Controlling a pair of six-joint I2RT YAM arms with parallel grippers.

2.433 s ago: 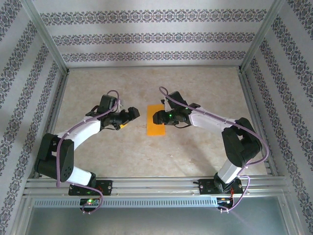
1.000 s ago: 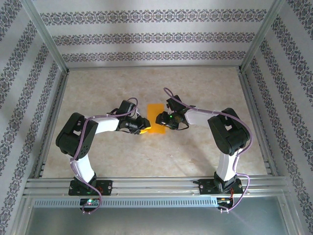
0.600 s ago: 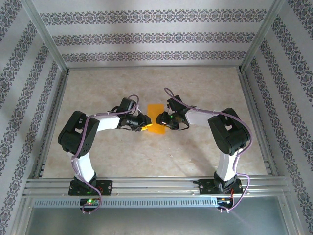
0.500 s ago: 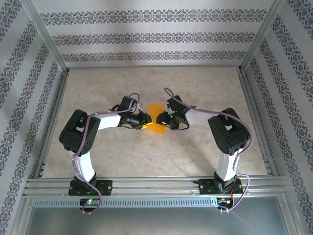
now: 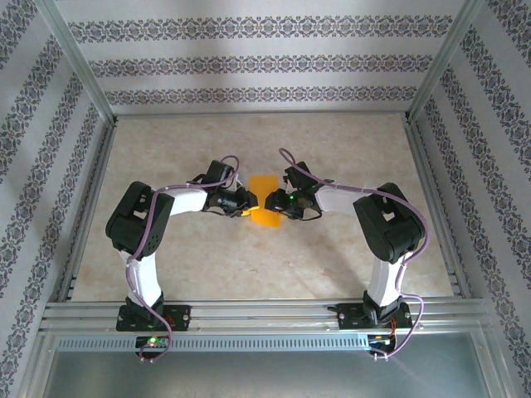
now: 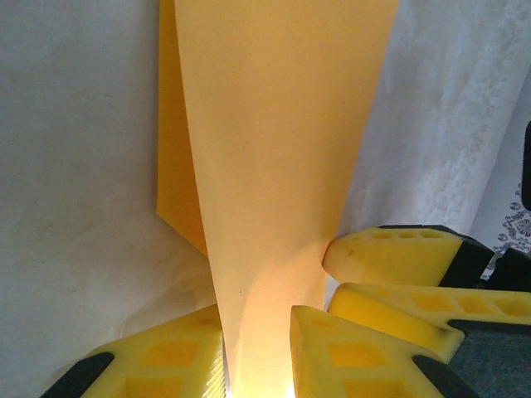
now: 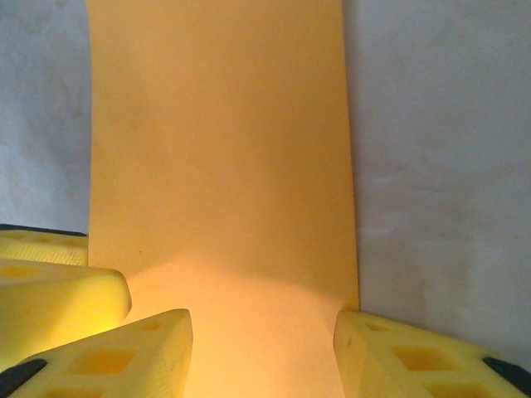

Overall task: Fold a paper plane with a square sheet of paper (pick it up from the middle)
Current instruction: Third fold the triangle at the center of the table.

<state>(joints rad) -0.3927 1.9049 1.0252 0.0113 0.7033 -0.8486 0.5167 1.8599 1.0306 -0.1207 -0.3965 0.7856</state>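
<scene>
While the right claw [image 7: 263, 327] stays apart, left claw [image 6: 255, 332] has narrowed astride the paper [image 6: 274, 124], grip uncertain.

The thin bright orange sheet of paper [image 5: 264, 201], folded into a narrow rectangle, lies near the middle of the counter, long sides running from near edge to far edge. Its upper layer [image 6: 274, 124] is lifted off the layer beneath.
</scene>
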